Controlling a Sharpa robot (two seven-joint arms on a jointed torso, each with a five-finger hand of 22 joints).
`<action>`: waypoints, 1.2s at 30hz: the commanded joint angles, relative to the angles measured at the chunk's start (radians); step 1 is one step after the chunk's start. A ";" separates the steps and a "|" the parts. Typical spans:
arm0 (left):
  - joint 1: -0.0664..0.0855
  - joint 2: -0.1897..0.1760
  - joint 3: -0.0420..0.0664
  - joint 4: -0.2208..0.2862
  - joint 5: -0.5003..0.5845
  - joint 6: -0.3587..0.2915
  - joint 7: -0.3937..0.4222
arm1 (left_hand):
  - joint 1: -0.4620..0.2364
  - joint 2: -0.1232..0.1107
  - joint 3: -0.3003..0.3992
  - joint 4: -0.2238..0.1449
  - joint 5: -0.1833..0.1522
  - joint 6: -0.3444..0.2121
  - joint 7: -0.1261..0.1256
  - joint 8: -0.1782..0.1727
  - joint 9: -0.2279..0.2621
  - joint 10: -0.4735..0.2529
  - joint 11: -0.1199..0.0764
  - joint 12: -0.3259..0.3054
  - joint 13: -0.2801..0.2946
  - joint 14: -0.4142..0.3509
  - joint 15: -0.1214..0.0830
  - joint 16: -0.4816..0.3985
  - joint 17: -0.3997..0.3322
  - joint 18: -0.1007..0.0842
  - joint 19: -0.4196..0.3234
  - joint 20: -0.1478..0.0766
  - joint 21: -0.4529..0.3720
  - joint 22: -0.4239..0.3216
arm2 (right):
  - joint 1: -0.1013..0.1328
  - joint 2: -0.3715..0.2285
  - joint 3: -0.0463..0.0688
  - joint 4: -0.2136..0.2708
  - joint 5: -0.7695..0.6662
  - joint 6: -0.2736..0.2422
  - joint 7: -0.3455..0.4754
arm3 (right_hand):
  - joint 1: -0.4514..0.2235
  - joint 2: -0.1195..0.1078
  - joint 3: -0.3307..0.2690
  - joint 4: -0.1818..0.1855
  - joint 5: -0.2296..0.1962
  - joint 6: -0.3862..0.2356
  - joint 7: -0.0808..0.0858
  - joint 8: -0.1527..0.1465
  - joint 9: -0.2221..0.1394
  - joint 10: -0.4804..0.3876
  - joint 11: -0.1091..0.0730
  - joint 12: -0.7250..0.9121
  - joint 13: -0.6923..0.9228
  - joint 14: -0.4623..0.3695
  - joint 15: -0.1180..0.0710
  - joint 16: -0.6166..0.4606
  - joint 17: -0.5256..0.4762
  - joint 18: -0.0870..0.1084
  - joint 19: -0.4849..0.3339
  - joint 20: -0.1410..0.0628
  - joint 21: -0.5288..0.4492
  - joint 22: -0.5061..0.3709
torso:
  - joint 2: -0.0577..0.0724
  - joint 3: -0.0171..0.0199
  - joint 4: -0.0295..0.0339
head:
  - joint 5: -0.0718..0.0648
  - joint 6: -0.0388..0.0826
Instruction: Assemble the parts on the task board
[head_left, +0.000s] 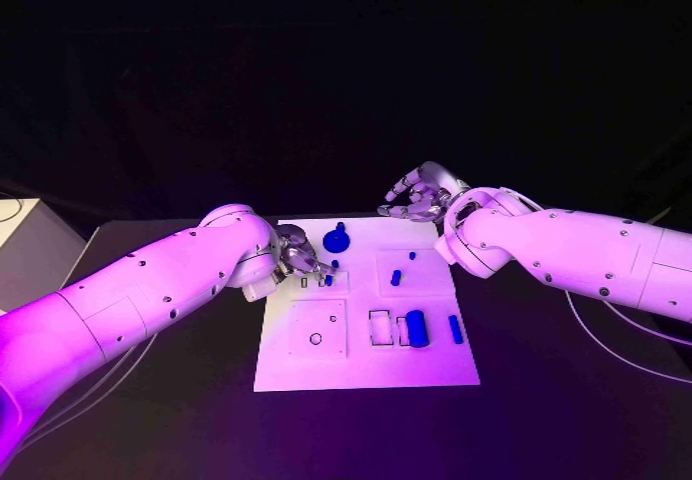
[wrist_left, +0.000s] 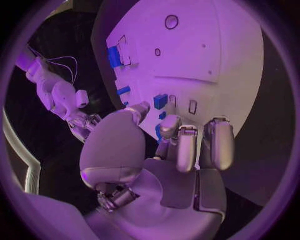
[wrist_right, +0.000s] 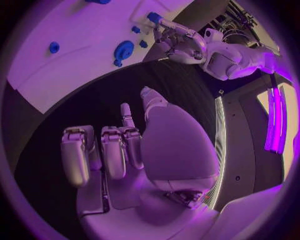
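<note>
The white task board (head_left: 361, 350) lies mid-table. My left hand (head_left: 299, 255) hovers at its far left part near a small blue peg (head_left: 333, 266), not yet gripping it; the peg (wrist_right: 153, 17) also shows at the fingertips in the right wrist view. A round blue part (head_left: 336, 240) sits just beyond it on the board. Other blue pieces stand at the board's middle (head_left: 395, 277) and lie at its right side (head_left: 417, 328). My right hand (head_left: 418, 195) hangs beyond the board's far edge, over the black table, fingers apart and holding nothing.
A thin blue bar (head_left: 456, 329) lies by the board's right edge, with empty rectangular slots (head_left: 381, 327) beside the larger piece. A pale box (head_left: 29, 250) stands at the table's far left. Black table surrounds the board.
</note>
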 joint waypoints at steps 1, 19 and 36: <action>0.002 0.006 0.000 -0.002 0.000 0.030 0.001 | 0.009 0.001 0.006 0.001 0.002 -0.009 0.000 0.007 0.002 -0.007 0.003 -0.003 -0.001 0.089 0.001 0.002 0.225 -0.008 -0.003 0.006 0.002 -0.002 | 0.000 0.002 0.000 0.000 -0.016 0.016 -0.005 | -0.009 -0.004 -0.006 0.002 0.006 -0.006 -0.002 -0.001 0.002 0.078 0.001 -0.005 0.237 0.103 -0.004 0.005 0.259 -0.001 0.081 -0.006 -0.006 0.226 | 0.001 0.0003 0.0017 | -0.001 -0.002; 0.002 0.025 0.000 -0.023 0.001 0.044 0.000 | 0.017 0.003 0.016 0.001 0.002 -0.011 0.000 0.009 0.005 -0.015 0.003 -0.010 -0.011 0.088 0.002 0.001 0.223 -0.007 -0.007 0.007 0.000 -0.005 | 0.000 0.006 0.000 -0.001 -0.019 0.021 -0.012 | -0.013 -0.003 -0.006 0.002 0.007 -0.007 -0.002 0.000 0.003 0.077 0.001 -0.005 0.237 0.103 -0.004 0.005 0.258 -0.001 0.081 -0.006 -0.007 0.225 | -0.001 0.0001 0.0032 | -0.007 -0.010; 0.002 0.034 0.000 -0.043 0.002 0.056 0.000 | 0.028 0.006 0.031 0.000 0.002 -0.012 0.000 0.011 0.010 -0.019 0.003 -0.014 -0.015 0.087 0.002 0.000 0.222 -0.007 -0.008 0.008 0.000 -0.006 | 0.000 0.007 0.000 0.000 -0.019 0.025 -0.016 | -0.015 -0.003 -0.007 0.002 0.007 -0.007 -0.002 0.001 0.004 0.077 0.001 -0.005 0.237 0.103 -0.004 0.004 0.257 0.000 0.081 -0.006 -0.008 0.225 | 0.001 0.0001 0.0034 | -0.011 -0.018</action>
